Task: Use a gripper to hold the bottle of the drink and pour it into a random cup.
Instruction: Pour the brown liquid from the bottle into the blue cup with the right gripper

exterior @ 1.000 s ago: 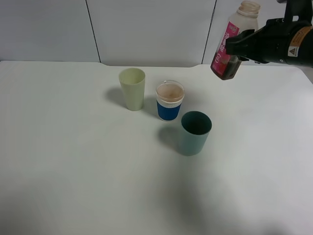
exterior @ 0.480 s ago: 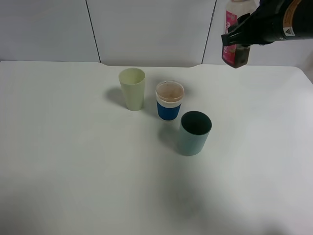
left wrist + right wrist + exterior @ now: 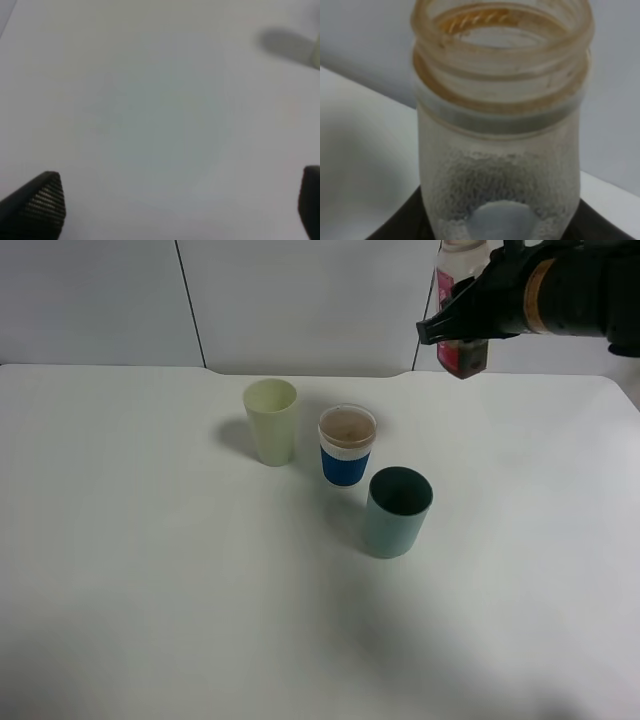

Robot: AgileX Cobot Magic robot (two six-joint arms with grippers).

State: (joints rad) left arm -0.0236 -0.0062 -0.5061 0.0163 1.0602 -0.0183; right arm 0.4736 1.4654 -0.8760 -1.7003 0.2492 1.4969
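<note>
My right gripper (image 3: 466, 324) is shut on the bottle of the drink (image 3: 447, 285), which hangs roughly upright high above the table's far right. The bottle is clear plastic with a pink label and a little brown liquid at its bottom. In the right wrist view its wide neck (image 3: 500, 100) is uncapped, with brown residue on the rim. The cup (image 3: 347, 445), white with a blue band, stands on the table below and left of the bottle and has brownish liquid inside. My left gripper (image 3: 175, 207) is open over bare white table and does not show in the exterior view.
A pale yellow-green tumbler (image 3: 270, 420) stands left of the blue-banded cup. A teal cup (image 3: 399, 510) stands nearer the front, to its right. All three rest on a white table (image 3: 150, 570) with a grey panelled wall behind.
The right gripper has carried the bottle up and to the left, toward the cups. The bottle went from tilted to nearly upright. The cups have not moved.
</note>
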